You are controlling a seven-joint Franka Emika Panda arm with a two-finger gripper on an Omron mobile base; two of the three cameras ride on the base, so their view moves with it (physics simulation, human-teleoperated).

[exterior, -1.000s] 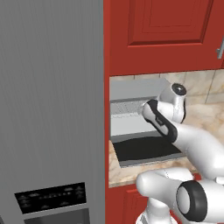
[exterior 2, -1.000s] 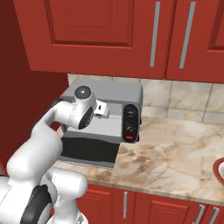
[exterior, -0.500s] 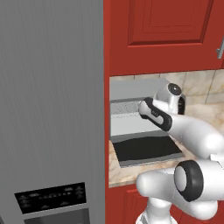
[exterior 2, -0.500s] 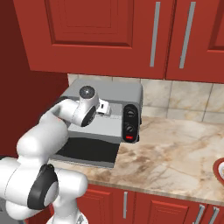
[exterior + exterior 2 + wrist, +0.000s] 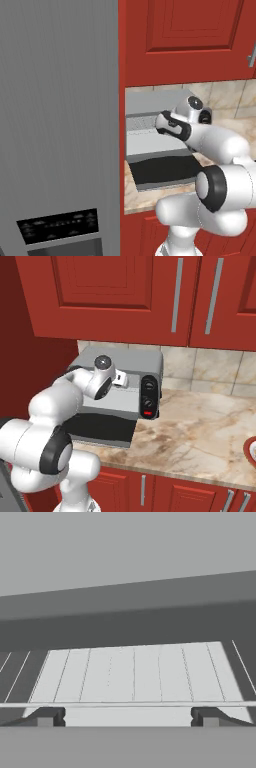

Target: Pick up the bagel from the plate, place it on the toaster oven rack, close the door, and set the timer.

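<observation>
- Left base view: the arm reaches from the lower right into the mouth of the grey toaster oven (image 5: 150, 102). The door (image 5: 165, 170) lies folded down flat on the counter (image 5: 150, 197), and the toaster oven rack (image 5: 141, 122) shows inside. Since the earlier frame the elbow has swung higher. No lettering can be read on the fridge panel (image 5: 57, 227).
- Right base view: the wrist sits in front of the oven opening, beside two dark knobs (image 5: 148, 393); no label is legible.
- Hand view: the gripper (image 5: 127, 717) has its jaws spread wide and empty, just above the rack's front wire. The bagel cannot be made out here.
</observation>
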